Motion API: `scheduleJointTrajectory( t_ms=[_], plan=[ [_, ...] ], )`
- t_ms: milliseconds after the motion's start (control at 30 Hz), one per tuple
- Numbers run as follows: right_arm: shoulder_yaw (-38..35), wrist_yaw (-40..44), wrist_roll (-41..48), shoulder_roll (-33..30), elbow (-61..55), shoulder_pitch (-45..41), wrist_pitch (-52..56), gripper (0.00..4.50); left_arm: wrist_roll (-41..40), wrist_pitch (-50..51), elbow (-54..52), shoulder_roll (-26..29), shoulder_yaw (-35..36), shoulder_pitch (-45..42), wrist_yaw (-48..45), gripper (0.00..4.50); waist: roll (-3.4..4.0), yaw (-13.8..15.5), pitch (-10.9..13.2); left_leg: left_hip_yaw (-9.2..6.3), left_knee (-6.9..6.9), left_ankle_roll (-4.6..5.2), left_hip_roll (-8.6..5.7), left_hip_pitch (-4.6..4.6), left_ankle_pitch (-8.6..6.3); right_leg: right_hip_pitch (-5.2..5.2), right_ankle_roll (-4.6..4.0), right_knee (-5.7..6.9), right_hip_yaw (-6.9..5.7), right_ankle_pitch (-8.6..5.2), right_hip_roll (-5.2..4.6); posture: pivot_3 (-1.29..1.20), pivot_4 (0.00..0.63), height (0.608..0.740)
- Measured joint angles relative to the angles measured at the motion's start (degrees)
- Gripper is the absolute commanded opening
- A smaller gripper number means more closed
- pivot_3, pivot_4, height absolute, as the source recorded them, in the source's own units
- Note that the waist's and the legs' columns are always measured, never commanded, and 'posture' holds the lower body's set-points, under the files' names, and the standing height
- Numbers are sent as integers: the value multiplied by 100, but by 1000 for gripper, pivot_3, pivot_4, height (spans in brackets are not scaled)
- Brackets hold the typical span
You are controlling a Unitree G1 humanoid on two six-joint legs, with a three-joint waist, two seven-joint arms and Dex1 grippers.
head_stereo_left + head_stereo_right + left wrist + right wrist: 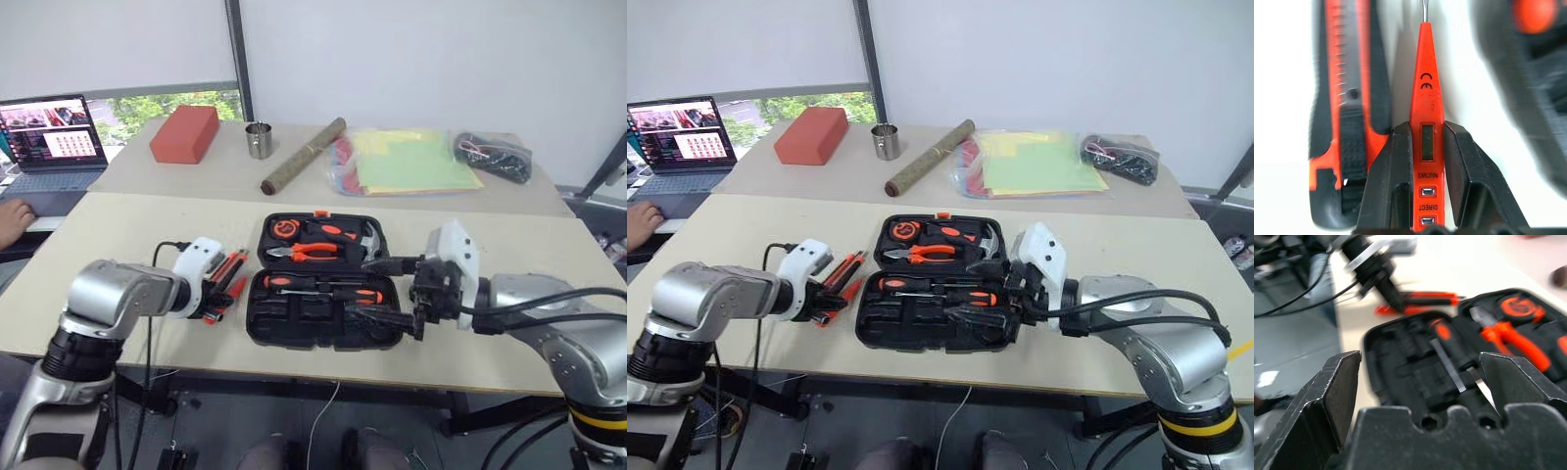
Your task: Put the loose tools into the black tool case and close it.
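The black tool case (257, 328) lies open on the near table, with pliers (312, 252), a hammer and a tape measure in its far half and two screwdrivers (323, 287) in its near half. Left of it lie the loose tools (844, 271). In the left wrist view my left gripper (1427, 128) is shut on the slim orange tester (1426, 93), one finger (1388, 181) pressed to each side. The utility knife (1347, 98) lies right beside the tester. My right gripper (1420, 362) hangs open and empty over the case's right end (392, 292).
On the far table stand a red block (186, 134), a metal cup (259, 140), a brown roll (304, 155), coloured plastic folders (411, 162) and a black bundle in a clear bag (493, 155). A laptop (54, 137) and a person's hand (12, 220) are at the left.
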Motion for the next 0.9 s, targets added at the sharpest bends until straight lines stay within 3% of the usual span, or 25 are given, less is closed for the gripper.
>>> scheduleJointTrajectory(
  t_ms=[133,200,367,533,700,900],
  plan=[
    [-9,177,105,-274,-144,91,-22,4500,216,-1376,29,810,-494,-324,-1199,422,0,-7,0,0,-3,-1,-3,-7,-1,-1,-4,-17,-3,-2,-1,0,150,737],
    [-4,258,103,-355,-154,134,-56,4500,496,-2114,373,956,-775,-692,-1776,422,0,28,0,0,-2,0,-6,-12,-1,1,-2,-22,-5,-3,-3,0,150,737],
    [0,258,101,-357,-164,138,-117,4500,674,-3552,685,667,-1285,-1374,-3357,422,-1,63,1,1,11,4,-8,-38,1,-7,2,-30,-9,-4,-6,0,150,737],
    [3,90,100,-315,-127,118,-118,4500,1370,-4997,1432,148,-2355,-1764,-4983,422,-2,48,1,3,17,52,-3,-40,28,-7,3,-22,-14,-5,5,0,150,737],
    [-8,-134,103,-279,-144,160,-117,4500,1989,-5385,2347,-416,-2798,-2026,-5460,422,-4,28,2,0,30,61,3,-58,32,-20,26,-19,-13,-18,9,0,150,737],
    [-56,-402,158,-237,-242,307,-116,4500,2313,-5342,2950,-1052,-2853,-2226,-5634,422,-5,40,3,-2,44,77,2,-79,31,-37,23,-12,-12,-15,7,0,150,737]
  ],
)
